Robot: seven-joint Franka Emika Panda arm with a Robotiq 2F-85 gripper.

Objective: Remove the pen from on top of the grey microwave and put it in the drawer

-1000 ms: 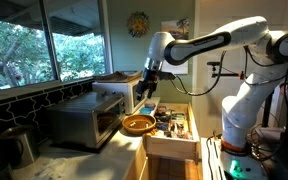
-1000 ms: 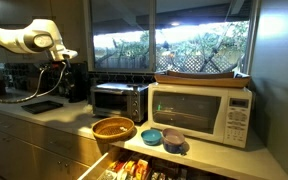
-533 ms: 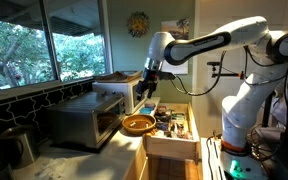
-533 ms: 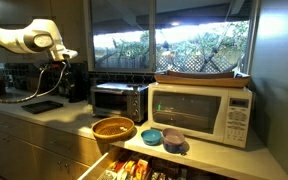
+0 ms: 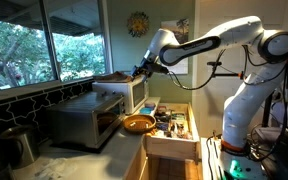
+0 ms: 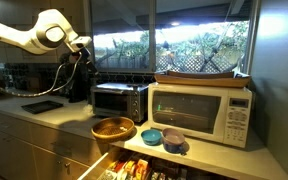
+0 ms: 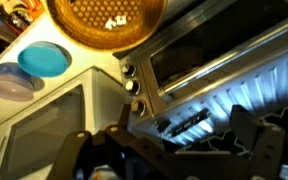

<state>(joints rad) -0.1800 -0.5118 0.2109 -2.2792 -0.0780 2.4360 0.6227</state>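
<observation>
The grey microwave (image 7: 219, 55) fills the right of the wrist view, and it shows in both exterior views (image 5: 84, 120) (image 6: 119, 100). A dark pen (image 7: 188, 122) lies on its ribbed top. My gripper (image 7: 169, 150) is open and empty, with its fingers spread above the pen and not touching it. In both exterior views the gripper (image 5: 141, 72) (image 6: 84, 47) hangs in the air above counter height. The pen is too small to make out there. The drawer (image 5: 170, 146) stands open with several items inside, and its corner shows in an exterior view (image 6: 102, 166).
A larger white microwave (image 6: 204, 110) (image 7: 54, 125) stands beside the grey microwave with a flat tray (image 6: 204, 78) on top. A wooden bowl (image 5: 137, 124) (image 6: 112, 128) and two small bowls, one blue and one purple, sit on the counter. Windows are behind.
The arm has risen and swung towards the grey microwave. The gripper is now tilted over the microwave's top. The gripper stays open.
</observation>
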